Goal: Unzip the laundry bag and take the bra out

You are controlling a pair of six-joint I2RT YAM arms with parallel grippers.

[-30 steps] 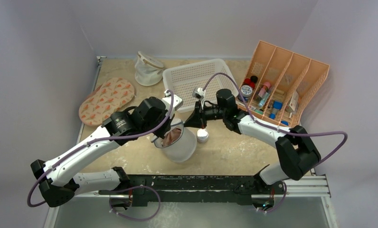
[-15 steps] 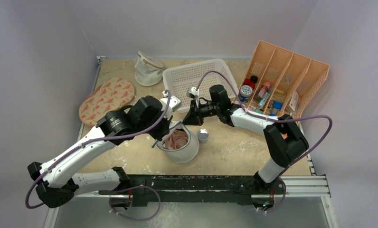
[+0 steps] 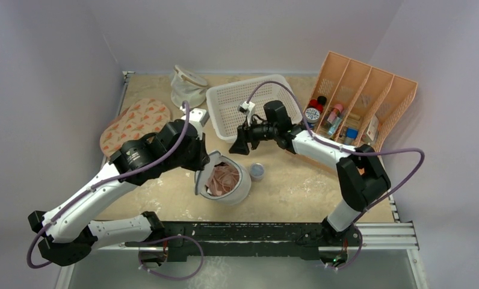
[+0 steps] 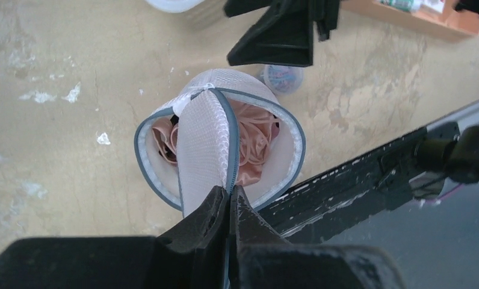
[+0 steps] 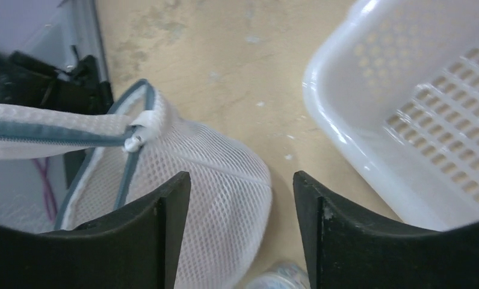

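Bag [image 3: 239, 191] sits central on tabletop [image 3: 297, 180], unzipped. Left fingers [image 4: 230, 201] clench its lid [image 4: 204, 144] upright, exposing bra [image 4: 255, 150] inside. Right fingers [image 3: 239, 146], released and empty, hover just behind. Advise lowering them into the opening and gripping padding, not straps.

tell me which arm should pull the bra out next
Right, probably. The left jaws are shut on the lid, holding the laundry bag open. The right jaws are open and empty, close beside the bag's mouth, where the pink bra shows.
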